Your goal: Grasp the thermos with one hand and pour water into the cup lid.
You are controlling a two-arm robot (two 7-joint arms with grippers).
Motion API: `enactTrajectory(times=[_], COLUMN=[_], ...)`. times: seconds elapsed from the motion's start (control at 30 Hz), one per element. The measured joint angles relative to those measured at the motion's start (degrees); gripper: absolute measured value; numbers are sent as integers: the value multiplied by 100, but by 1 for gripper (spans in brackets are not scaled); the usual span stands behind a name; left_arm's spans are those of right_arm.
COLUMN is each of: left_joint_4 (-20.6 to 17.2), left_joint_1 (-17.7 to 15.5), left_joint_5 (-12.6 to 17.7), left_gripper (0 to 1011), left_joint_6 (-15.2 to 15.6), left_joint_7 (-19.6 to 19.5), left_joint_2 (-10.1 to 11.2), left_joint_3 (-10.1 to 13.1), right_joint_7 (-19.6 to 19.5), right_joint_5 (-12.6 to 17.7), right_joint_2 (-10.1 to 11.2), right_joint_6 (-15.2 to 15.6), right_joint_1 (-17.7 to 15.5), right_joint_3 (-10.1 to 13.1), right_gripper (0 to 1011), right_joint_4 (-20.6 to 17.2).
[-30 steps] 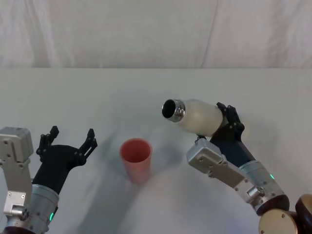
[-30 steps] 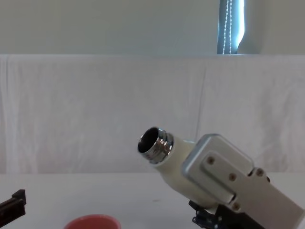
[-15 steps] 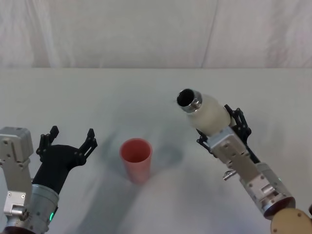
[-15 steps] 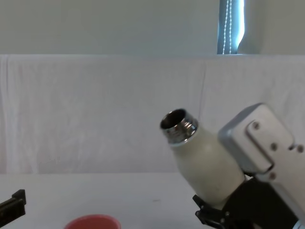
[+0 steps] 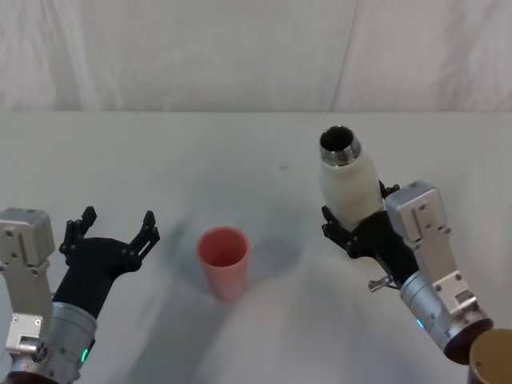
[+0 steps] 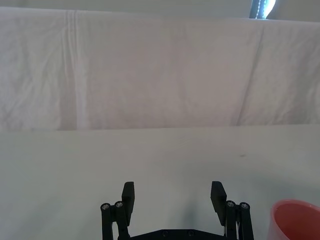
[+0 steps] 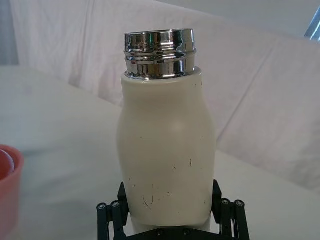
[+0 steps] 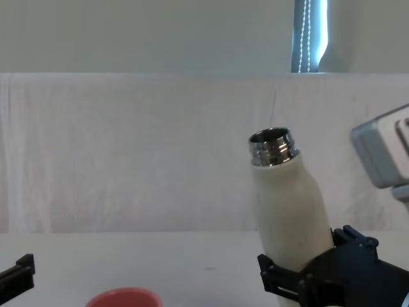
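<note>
The right gripper [image 5: 356, 232] has its black fingers clamped around the lower body of the thermos [image 5: 346, 178], low enough that the chrome neck and open mouth stand well clear of the grip, which is surely the point: nothing blocks the spout. In the head view the bottle sits at about three o'clock from the middle of the table [image 5: 240, 152], held nearly upright with the mouth leaning slightly toward eleven o'clock (the chest view shows the same small lean to the robot's left). Nothing is running from the mouth at this angle.

The cup lid [image 5: 223, 261], pink-red and mouth up, stands on the table at roughly nine o'clock from the thermos and well apart from it. Nothing touches it. I cannot see whether there is water in it.

The left gripper [image 5: 110, 234] waits at about nine o'clock from the cup lid, apart from it, fingers spread wide and holding nothing. It looks parked there, palm toward the back of the table, perhaps ready to steady the cup, though that is only my guess.

Judging from the stance, either the pour is not underway or the bottle is being kept level so it will not dribble between thermos and cup.
</note>
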Motion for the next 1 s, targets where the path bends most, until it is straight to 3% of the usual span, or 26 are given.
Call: enactTrajectory(times=[0.23, 0.53, 0.83, 1.0], left_joint_4=[0, 0, 0, 0], left_joint_1=[0, 0, 0, 0], left_joint_5=[0, 0, 0, 0], left_gripper=[1001, 1001, 1001, 1001], left_joint_6=[0, 0, 0, 0], left_joint_7=[0, 0, 0, 0], left_joint_2=[0, 0, 0, 0], left_joint_3=[0, 0, 0, 0], right_joint_7=[265, 396, 684, 721], right_joint_5=[674, 1136, 1874, 2079], right_joint_2=[-24, 49, 103, 141], right_joint_6=[281, 360, 688, 700], right_joint_1=[-46, -66, -58, -59], right_joint_3=[112, 114, 157, 157], right_gripper=[956, 955, 955, 956], right_joint_4=[-145, -245, -311, -317])
